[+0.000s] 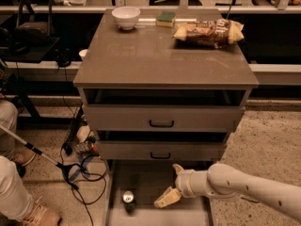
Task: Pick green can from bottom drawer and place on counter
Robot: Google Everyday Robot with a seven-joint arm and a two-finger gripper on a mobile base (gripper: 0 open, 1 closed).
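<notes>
The green can (128, 200) stands upright, silver top showing, toward the left side of the bottom drawer (146, 180). The drawer is pulled out, low beneath the front edge of the bench (160, 55), a flat, glossy grey-brown top. The gripper (170, 185) hangs just right of the can, jaws spread, not touching it.
</notes>
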